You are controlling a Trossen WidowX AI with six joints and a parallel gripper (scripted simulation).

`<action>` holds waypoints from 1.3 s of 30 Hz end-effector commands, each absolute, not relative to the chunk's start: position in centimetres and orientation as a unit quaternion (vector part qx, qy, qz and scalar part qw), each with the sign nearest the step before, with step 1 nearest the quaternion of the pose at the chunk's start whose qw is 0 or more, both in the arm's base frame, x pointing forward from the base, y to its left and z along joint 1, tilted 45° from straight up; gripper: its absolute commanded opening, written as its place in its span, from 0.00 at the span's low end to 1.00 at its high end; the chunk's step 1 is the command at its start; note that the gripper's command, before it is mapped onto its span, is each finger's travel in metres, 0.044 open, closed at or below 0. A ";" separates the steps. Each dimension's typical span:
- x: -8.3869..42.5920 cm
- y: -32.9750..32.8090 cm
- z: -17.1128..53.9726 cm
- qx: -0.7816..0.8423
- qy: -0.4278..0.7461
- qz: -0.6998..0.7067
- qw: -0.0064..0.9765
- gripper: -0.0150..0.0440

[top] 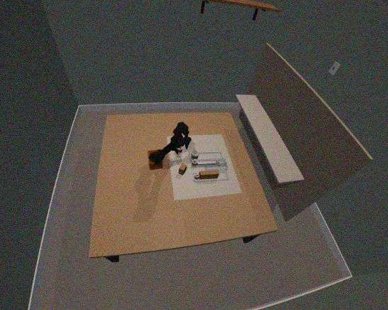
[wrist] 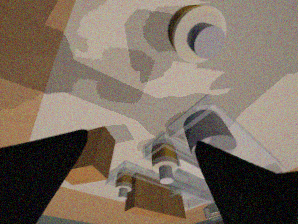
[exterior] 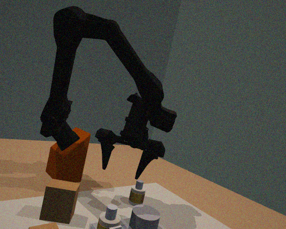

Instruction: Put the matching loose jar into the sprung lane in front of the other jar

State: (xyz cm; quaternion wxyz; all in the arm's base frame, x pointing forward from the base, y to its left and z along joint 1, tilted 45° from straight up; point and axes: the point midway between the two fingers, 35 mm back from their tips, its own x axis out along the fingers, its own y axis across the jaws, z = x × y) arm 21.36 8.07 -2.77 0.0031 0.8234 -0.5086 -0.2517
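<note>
The loose jar point(top: 179, 150) point(exterior: 137, 197) point(wrist: 183, 31), white-shouldered with an ochre band and a narrow grey cap, stands upright on the white mat. My gripper point(exterior: 120, 174) point(wrist: 142, 141) is open and empty above the mat, its fingers wide apart. In the exterior view one fingertip appears just over the jar's cap; in the wrist view the jar lies beyond the fingertips, not between them. A similar ochre-banded jar point(top: 194, 162) point(exterior: 108, 219) point(wrist: 165, 156) stands at the front of the middle clear lane, which has a small red-marked part farther back. The pusher plate is too small to make out.
A wide grey cylinder point(top: 194, 156) point(exterior: 144, 218) point(wrist: 210, 131) stands in the neighbouring lane. The other outer lane holds a small jar point(top: 196, 175) point(wrist: 124, 181) and a long wooden block point(top: 208, 174) point(wrist: 156, 198). A loose wooden block point(top: 182, 168) point(exterior: 57, 204) point(wrist: 101, 152) stands before the lanes.
</note>
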 end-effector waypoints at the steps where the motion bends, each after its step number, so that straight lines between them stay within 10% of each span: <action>1: 21.5 11.2 -4.8 0.678 -0.613 -0.061 -0.401 1.00; 22: 21.3 14.2 -6.5 0.305 -0.617 0.228 -0.688 1.00; 39: 21.4 14.2 -6.4 0.291 -0.615 0.238 -0.693 1.00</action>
